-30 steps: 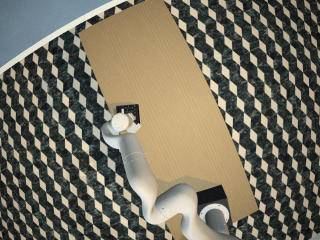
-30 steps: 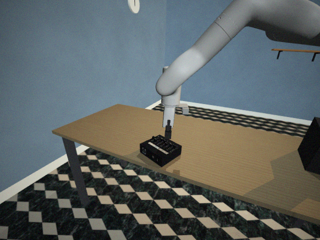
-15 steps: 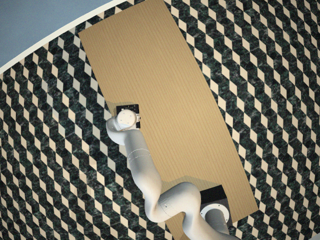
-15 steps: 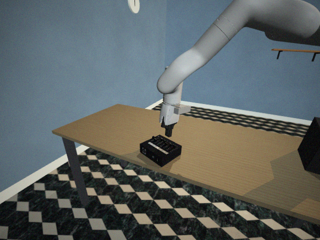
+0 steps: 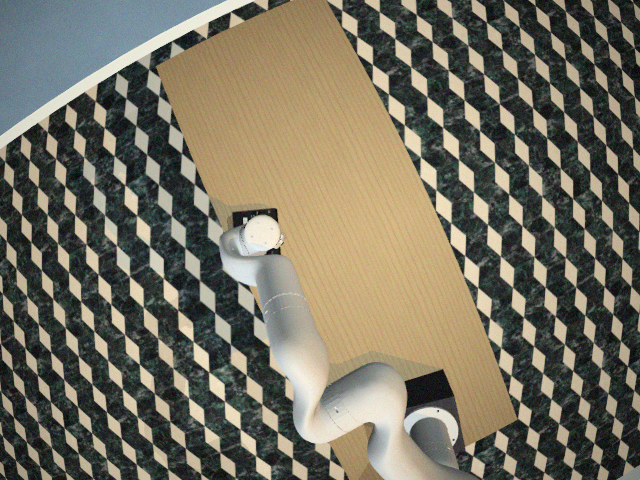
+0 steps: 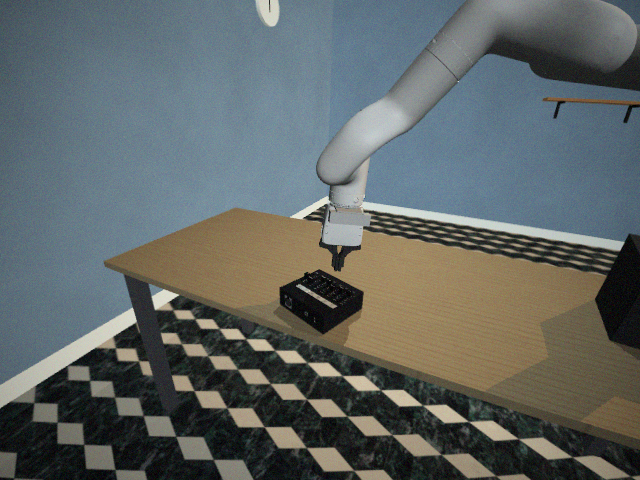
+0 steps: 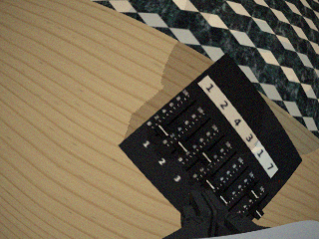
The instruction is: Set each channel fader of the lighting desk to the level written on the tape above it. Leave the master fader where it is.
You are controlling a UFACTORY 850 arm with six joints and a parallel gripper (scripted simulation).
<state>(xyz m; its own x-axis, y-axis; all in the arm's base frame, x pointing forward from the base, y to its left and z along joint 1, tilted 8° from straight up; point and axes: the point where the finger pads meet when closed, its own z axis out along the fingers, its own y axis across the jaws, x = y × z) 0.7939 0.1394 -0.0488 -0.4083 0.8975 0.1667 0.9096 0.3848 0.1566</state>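
So gripper (image 6: 338, 266) pinched together, empty, hanging just above lighting desk (image 6: 320, 300); I see fader slots running toward tape strip (image 7: 237, 125).

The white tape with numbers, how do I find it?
Find the wooden table, then the small black lighting desk near its edge, under the shut gripper. The tape is the only white strip on it, running beside the rows of sliders.

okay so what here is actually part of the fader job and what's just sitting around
Job: lighting desk, its faders, the tape with levels, the shut gripper above it.

Just around: table, black box at the table's end, wall shelf, clock.
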